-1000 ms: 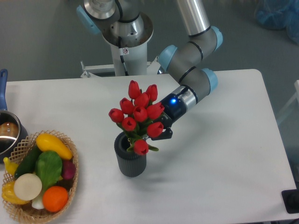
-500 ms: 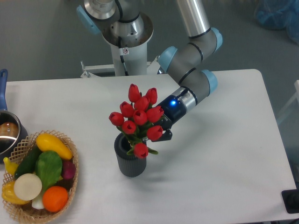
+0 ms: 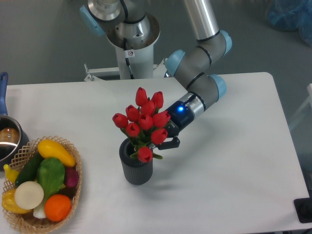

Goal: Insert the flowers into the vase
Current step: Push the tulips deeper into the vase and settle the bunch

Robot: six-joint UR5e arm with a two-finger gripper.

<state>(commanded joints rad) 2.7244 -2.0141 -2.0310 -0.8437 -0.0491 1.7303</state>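
The flowers (image 3: 144,119), a bunch of red tulip buds with green stems and leaves, stand over the dark grey ribbed vase (image 3: 137,167) near the table's middle. Their stems go down into the vase's mouth. My gripper (image 3: 165,141) comes in from the upper right and is shut on the flowers' stems just above the vase's rim. The buds hide most of the fingers and the vase's opening.
A wicker basket (image 3: 34,190) of colourful vegetables sits at the front left. A steel pot with a blue handle (image 3: 6,136) stands at the left edge. The robot's base (image 3: 130,36) is behind the table.
The gripper and the flowers have shifted slightly down, so the stems sit a little deeper in the vase.
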